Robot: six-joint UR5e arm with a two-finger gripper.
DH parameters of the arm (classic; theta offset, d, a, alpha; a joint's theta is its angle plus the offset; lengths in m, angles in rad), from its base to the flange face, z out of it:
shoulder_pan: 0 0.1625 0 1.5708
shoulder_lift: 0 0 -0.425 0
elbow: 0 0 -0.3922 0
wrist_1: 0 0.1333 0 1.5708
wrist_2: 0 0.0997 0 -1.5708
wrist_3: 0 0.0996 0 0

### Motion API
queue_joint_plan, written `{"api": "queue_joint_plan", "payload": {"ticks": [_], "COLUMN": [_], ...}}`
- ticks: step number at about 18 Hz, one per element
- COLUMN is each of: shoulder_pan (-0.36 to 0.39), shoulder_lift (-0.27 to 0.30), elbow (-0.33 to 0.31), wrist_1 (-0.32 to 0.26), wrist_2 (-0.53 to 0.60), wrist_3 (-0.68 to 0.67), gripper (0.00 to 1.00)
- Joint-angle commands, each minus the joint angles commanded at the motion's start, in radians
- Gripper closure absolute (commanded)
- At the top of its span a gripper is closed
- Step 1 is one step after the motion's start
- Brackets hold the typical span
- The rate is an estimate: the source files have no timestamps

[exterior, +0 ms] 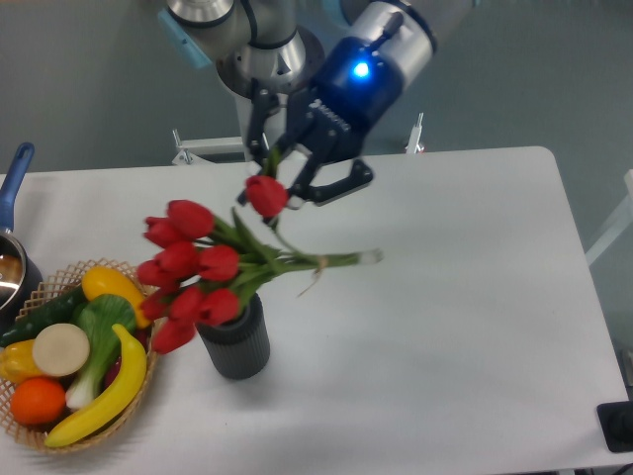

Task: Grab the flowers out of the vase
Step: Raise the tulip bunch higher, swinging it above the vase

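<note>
Your hand (280,176) is clamped on one tulip head, holding the flowers (213,267) lifted out above the vase (237,341), stems lying level. The vase stands near the counter's (475,327) front-left, beside the fruit basket (20,421).

A white desk (445,327) with rounded corners fills most of the view. On its near left corner sits a woven wicker basket (65,276), partly cut by the frame's edge. In the basket lie a yellow banana (104,401), an orange (38,400), a green leafy vegetable (102,329) with a white stalk, a round cream-coloured piece (60,349), a dark green item (38,315) that may be a cucumber, and a yellow fruit (111,287). At the far left edge a pan with a blue handle (14,178) shows in part. A small dark object (616,426) sits at the lower right corner.
</note>
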Motion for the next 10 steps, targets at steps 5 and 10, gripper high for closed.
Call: {"api": "queue_joint_plan", "payload": {"ticks": [5, 10], "shoulder_pan": [0.035, 0.054], "shoulder_lift": [-0.020, -0.020], "elbow": [0.000, -0.012], "wrist_1": [0.000, 0.002], "wrist_2": [0.000, 0.000], "wrist_3": [0.045, 0.046], "gripper": [0.65, 0.65]}}
